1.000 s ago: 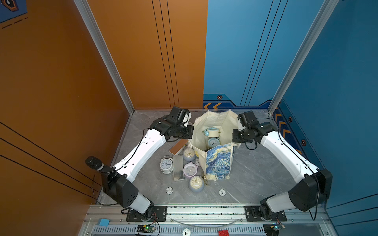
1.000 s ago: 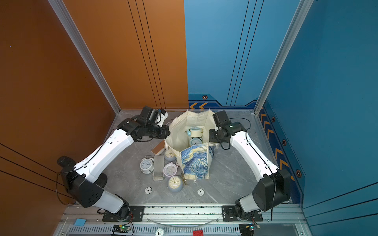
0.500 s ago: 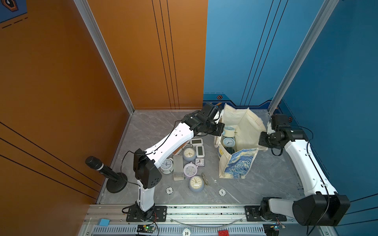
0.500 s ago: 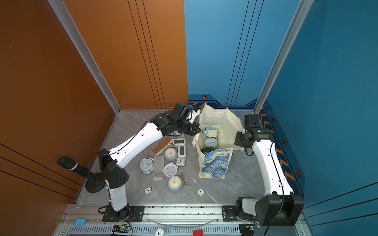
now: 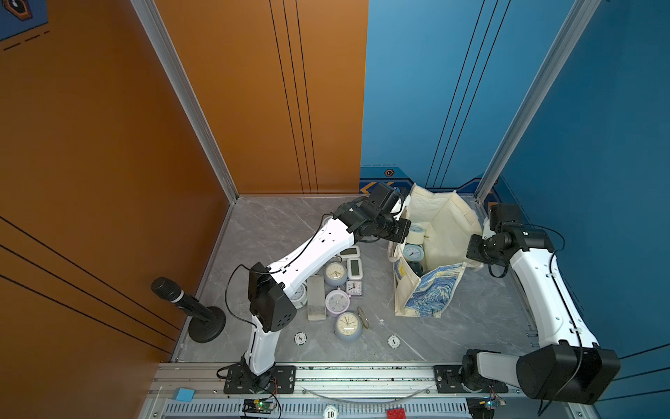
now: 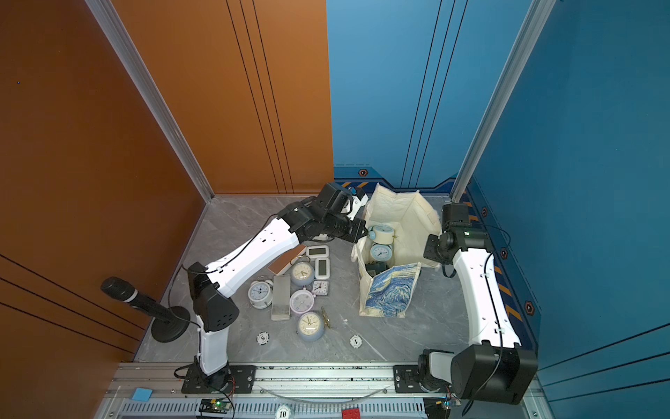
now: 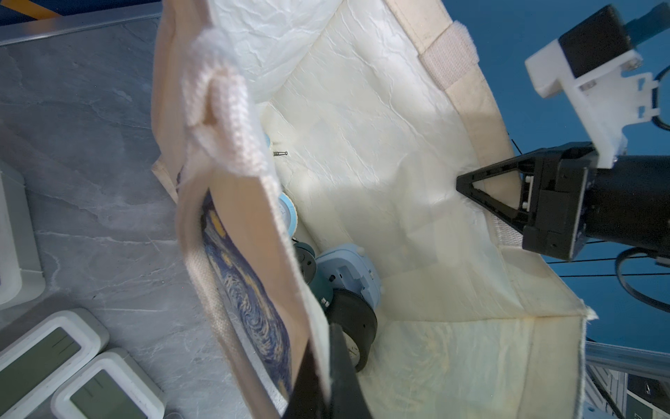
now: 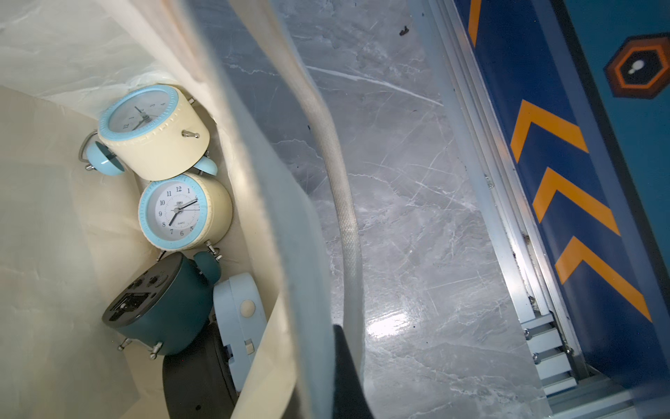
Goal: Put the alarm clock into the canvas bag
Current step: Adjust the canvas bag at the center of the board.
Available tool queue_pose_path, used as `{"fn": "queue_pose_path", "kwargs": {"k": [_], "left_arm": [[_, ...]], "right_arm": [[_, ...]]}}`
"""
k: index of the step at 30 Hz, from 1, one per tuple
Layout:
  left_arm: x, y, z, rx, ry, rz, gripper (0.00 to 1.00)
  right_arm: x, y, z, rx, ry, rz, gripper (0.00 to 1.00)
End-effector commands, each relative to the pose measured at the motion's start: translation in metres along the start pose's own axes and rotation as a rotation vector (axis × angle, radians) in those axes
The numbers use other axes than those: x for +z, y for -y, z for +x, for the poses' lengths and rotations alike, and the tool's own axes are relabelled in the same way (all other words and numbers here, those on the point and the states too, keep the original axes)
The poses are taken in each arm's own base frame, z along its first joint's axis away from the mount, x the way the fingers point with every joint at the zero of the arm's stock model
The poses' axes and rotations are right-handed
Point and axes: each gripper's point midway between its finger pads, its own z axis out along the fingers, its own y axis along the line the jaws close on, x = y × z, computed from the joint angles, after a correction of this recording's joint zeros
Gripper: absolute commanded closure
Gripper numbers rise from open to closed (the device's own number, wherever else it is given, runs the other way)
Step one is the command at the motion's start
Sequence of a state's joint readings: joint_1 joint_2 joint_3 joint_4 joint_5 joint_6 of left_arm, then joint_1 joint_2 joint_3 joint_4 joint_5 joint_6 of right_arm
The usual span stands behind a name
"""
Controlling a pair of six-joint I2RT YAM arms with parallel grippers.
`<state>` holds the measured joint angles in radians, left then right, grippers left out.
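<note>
Pinching opposite rims of the limp canvas bag point(image 5: 451, 217), left hand point(image 5: 403, 233) and right hand point(image 7: 464, 183) are clamped on cloth. Between them lie packed alarm clocks point(image 8: 174, 210); to the left of the left hand, loose clocks point(image 5: 347, 325) look rigid, smooth: grasp across the body.

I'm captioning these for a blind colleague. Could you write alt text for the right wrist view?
Looking down into the open cream bag, five alarm clocks lie piled against one wall: two cream-and-blue clocks, a teal one, a pale blue one and a black one. Outside are the bag's strap, the grey table and a blue wall with orange chevrons.
</note>
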<state>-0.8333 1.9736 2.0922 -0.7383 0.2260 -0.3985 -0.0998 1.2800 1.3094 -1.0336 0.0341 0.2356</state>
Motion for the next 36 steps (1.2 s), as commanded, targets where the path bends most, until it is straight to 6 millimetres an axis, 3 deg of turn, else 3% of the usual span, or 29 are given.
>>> {"fn": "queue_pose_path", "kwargs": {"k": [1,8,12,16,20,29,36], "left_arm": [[-0.009,0.032,-0.025,0.034,0.087,0.103,1.00],[0.015,0.057,-0.027,0.044,0.079,0.184,1.00],[0.020,0.060,-0.031,0.052,0.086,0.196,1.00],[0.004,0.056,-0.042,0.072,0.133,0.162,1.00],[-0.016,0.039,-0.047,0.078,0.170,0.094,1.00],[-0.057,-0.009,-0.049,0.051,0.251,-0.112,1.00],[-0.083,-0.022,-0.046,0.037,0.309,-0.211,1.00]], "right_arm": [[-0.011,0.023,-0.010,0.023,0.066,0.101,0.98],[-0.049,0.050,-0.020,0.108,0.222,0.172,0.99],[-0.055,0.049,-0.021,0.116,0.241,0.156,0.99],[-0.039,0.032,-0.018,0.114,0.182,0.072,0.99],[-0.027,0.007,-0.022,0.090,0.154,-0.018,0.99],[-0.024,-0.059,-0.042,-0.057,0.177,-0.121,0.99],[-0.029,-0.073,-0.042,-0.103,0.187,-0.149,0.99]]}}
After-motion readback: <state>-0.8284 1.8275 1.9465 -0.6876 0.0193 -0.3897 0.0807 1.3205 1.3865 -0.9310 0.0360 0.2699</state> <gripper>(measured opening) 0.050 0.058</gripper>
